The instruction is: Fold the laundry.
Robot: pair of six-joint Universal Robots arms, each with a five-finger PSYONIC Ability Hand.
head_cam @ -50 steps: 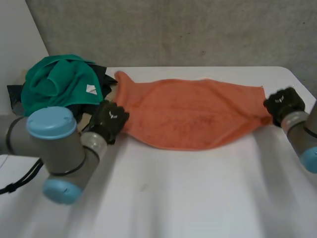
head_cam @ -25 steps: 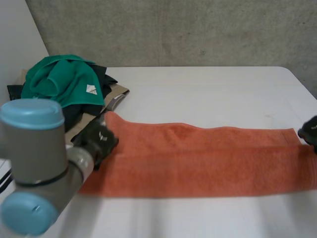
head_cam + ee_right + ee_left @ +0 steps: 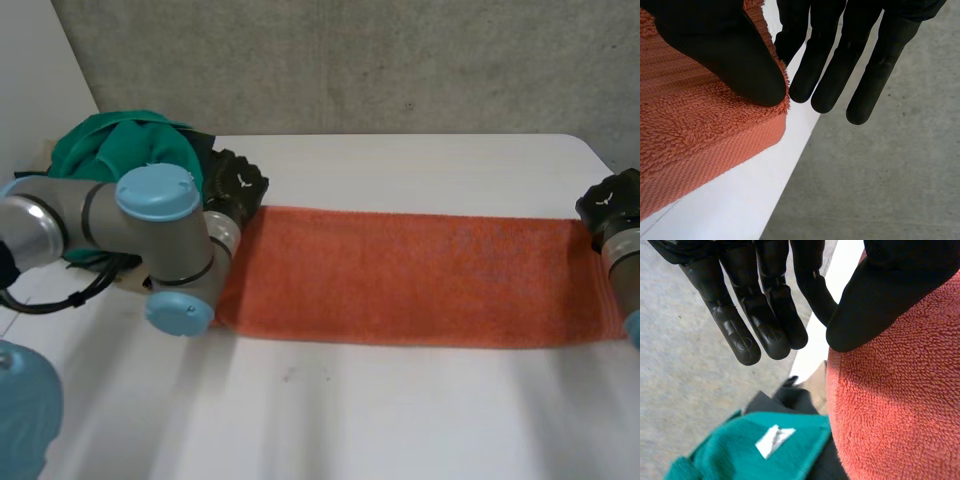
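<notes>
Carried the orange towel (image 3: pixel 410 275) farther back on the white table (image 3: pixel 400 420) than half a second before, off the near edge and toward the middle. Kept it drawn out flat in one long band from left to right; a second before, had held it bunched and sagging between the hands. Brought the left hand (image 3: pixel 236 189) up with it to the far left corner, just beside the green garment (image 3: pixel 100 150), with the left arm (image 3: pixel 160 225) swung across in front of that heap. Brought the right hand (image 3: pixel 612 203) in from the margin to the far right corner. Left the heap itself in place.

Pinched the left corner between the left thumb (image 3: pixel 875 295) on top and the nearest finger, curled in to meet it; kept the other fingers (image 3: pixel 740 335) straight, past the towel's edge. Showed a white label (image 3: pixel 774 439) on the green garment, with dark cloth (image 3: pixel 790 400) under it, just beside the towel's edge. Pinched the right corner likewise, right thumb (image 3: pixel 735 65) pressed on the nap against the nearest finger, the rest straight out beyond the table's edge over grey floor (image 3: pixel 880 190).
</notes>
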